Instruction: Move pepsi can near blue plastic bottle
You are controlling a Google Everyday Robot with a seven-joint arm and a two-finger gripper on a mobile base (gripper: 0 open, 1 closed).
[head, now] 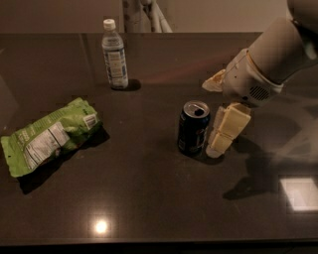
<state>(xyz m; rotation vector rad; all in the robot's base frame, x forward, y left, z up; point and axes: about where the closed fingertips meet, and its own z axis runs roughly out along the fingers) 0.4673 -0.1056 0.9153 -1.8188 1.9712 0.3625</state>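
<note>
The pepsi can, dark blue with an open silver top, stands upright in the middle of the dark table. The blue plastic bottle, clear with a white cap and pale label, stands upright at the back left, well apart from the can. My gripper comes in from the right and is open. Its near cream finger sits right beside the can's right side, and its far finger is behind and to the right of the can. Nothing is held.
A green snack bag lies flat at the left of the table. Something pale shows beyond the far edge. The arm's white body fills the upper right.
</note>
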